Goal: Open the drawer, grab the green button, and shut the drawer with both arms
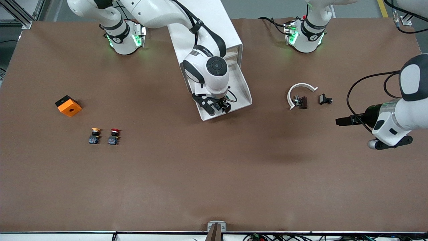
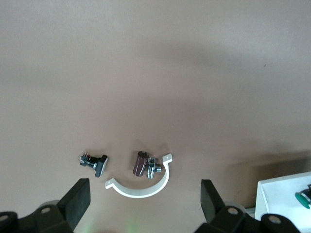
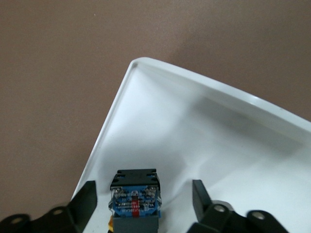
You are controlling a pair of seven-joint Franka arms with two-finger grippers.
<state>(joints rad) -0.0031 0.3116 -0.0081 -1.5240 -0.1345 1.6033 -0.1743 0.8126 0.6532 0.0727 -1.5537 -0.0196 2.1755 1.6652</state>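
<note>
The drawer (image 1: 241,89) is pulled out of the white cabinet (image 1: 229,31) toward the front camera. My right gripper (image 1: 218,106) hangs low inside the drawer at its front end, fingers open. In the right wrist view the button's dark blue-black body (image 3: 135,194) lies on the drawer floor (image 3: 194,126) between the open fingers (image 3: 85,201), untouched; its cap is hidden there. My left gripper (image 1: 344,120) is open and empty, over the table toward the left arm's end. The left wrist view shows its spread fingers (image 2: 77,199), a drawer corner (image 2: 282,194) and the button's green cap (image 2: 304,199).
A white half-ring clamp (image 1: 301,87), a brown part with a metal fitting (image 1: 301,101) and a small black part (image 1: 325,99) lie between drawer and left gripper. A yellow-capped button (image 1: 95,135), a red-capped button (image 1: 114,136) and an orange block (image 1: 68,105) lie toward the right arm's end.
</note>
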